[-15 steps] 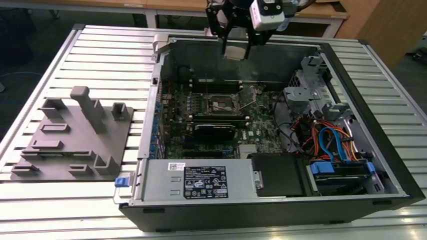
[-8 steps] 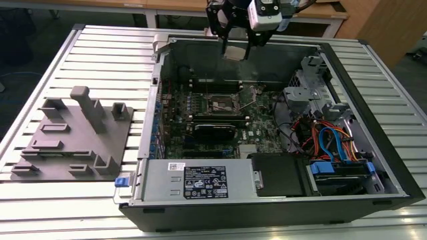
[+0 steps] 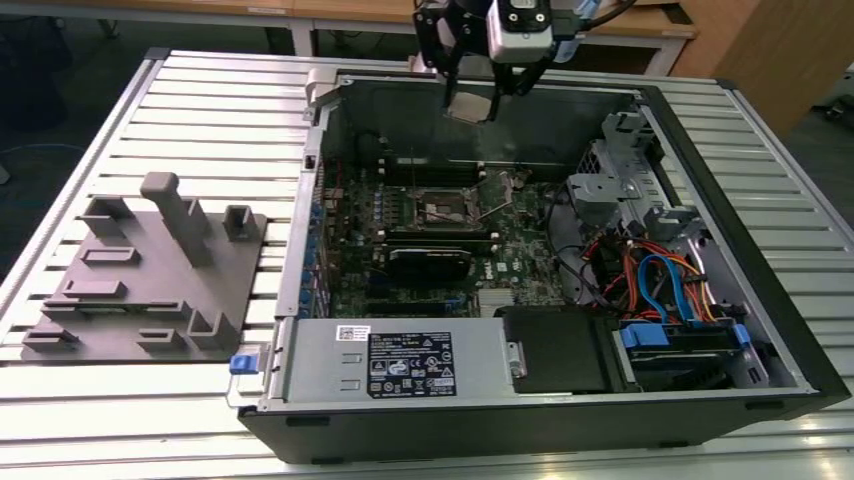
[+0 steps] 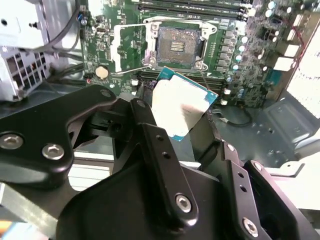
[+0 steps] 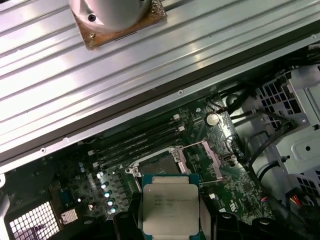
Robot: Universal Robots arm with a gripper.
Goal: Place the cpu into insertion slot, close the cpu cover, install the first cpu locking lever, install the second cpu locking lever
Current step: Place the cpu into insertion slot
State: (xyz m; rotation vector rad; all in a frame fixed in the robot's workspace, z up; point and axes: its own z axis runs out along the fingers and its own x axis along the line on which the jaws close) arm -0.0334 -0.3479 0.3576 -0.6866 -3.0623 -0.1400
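CPU [image 3: 470,107] hangs tilted in the air above the far wall of the open computer case [image 3: 747,230], pinched at two opposite edges by the gripper [image 3: 475,98], whose fingers are clamped on it. Around the case, the slatted metal table [image 3: 200,90] lies bare on the exterior view's right, while a grey moulded fixture [image 3: 147,270] sits well apart on the exterior view's left. Inside the case, the near end is taken up by a power supply [image 3: 400,365] and the exterior view's right by a drive cage and coloured cables [image 3: 654,280], leaving the green motherboard [image 3: 354,250] open from above. Near its middle sits the insertion slot [image 3: 441,208], uncovered, with free air between it and the chip. In the second wrist view the CPU [image 4: 182,105] shows its pale metal top and green edge, just short of the insertion slot [image 4: 176,46], and the cpu cover [image 4: 118,47] lies swung open beside it. In the first wrist view the CPU [image 5: 170,207] shows its metal top, with the cpu cover [image 5: 216,156] raised beside the insertion slot [image 5: 159,164] and the memory slots [image 5: 140,137] beyond.
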